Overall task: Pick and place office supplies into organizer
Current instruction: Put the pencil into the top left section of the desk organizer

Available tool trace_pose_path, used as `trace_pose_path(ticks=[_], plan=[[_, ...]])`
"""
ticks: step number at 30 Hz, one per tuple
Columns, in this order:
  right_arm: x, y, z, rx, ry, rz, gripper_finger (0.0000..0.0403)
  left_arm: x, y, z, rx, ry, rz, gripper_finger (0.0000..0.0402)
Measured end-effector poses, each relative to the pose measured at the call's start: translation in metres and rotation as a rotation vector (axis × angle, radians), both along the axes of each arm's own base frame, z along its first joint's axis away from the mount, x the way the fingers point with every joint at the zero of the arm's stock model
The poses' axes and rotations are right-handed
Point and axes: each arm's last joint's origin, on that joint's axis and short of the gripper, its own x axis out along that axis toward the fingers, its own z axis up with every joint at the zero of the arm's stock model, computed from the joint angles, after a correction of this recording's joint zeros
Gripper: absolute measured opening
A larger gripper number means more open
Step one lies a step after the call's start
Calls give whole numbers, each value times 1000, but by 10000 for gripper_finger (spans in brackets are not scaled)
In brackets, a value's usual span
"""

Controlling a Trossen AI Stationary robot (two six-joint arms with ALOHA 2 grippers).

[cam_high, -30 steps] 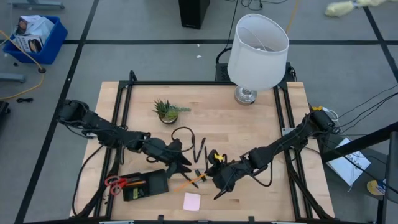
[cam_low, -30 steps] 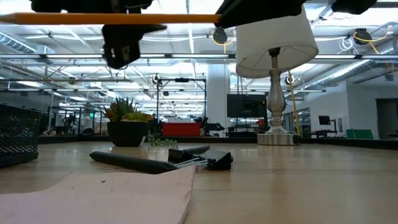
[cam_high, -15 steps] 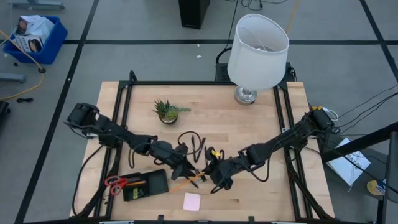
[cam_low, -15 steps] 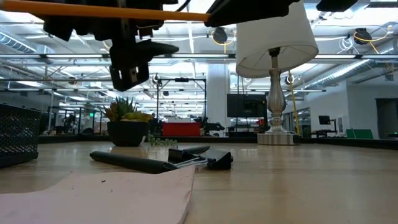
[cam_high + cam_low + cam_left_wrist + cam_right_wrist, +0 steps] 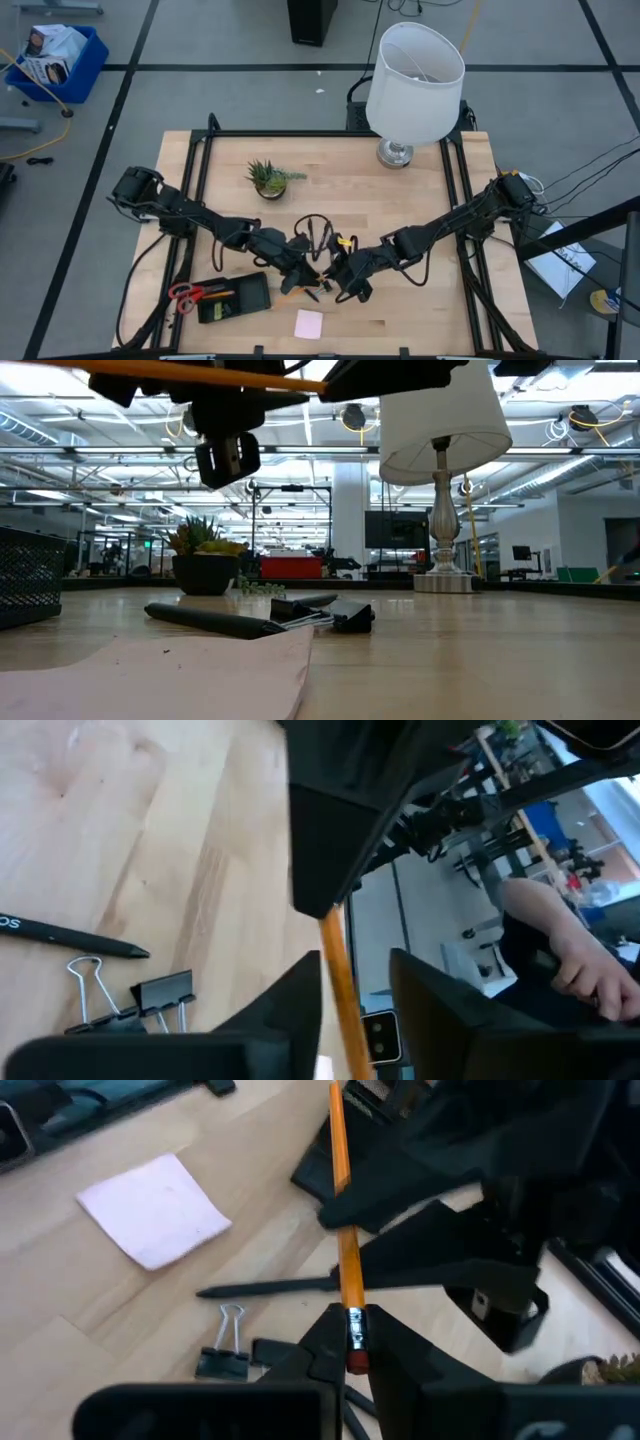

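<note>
Start at the counter's [image 5: 420, 225] near edge: find the pad [image 5: 308, 323] lying flat, with a pen [image 5: 270, 1288] and clips [image 5: 225, 1350] loose on the wood just behind it. Above these, locate the pencil [image 5: 345, 1270], lifted clear of the counter and spanning both arms. Note the right pincer [image 5: 350, 1342] clamped tight on the eraser end. Note the left pincer [image 5: 355, 970] partway closed astride the shaft, with a gap showing on one side; treat that grip as unproven. Judge the step as a handover, right to left. Close the left fingers fully on the shaft before loosening the right. Keep the shaft level and square between the pads. Release the right slowly, then draw it straight back along the pencil to avoid levering it out. Afterwards carry toward the organizer [image 5: 235, 297], left of the meeting point, with scissors [image 5: 185, 294] at its left end. Farther back, steer clear of the plant [image 5: 268, 178] and lamp [image 5: 412, 75]. Rely on the left wrist view for the finger gap, hidden from above. Rely on the right wrist view for the clamp, on the high view for the route to the organizer, and on the low view only for the pencil's height above the counter.
</note>
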Motion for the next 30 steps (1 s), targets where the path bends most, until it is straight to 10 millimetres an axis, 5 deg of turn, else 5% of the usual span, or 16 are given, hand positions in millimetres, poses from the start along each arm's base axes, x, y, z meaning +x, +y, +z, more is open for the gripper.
trace_pose_path(ticks=[14,19,30], plan=[[0,0,0,-3,-7,4,20,0,0,-1,8,75,4,75],[1,1,1,11,-15,-3,20,0,0,-2,22,80,-6,22],[-2,9,15,171,-74,-65,62,-8,-17,-6,116,67,8,21]])
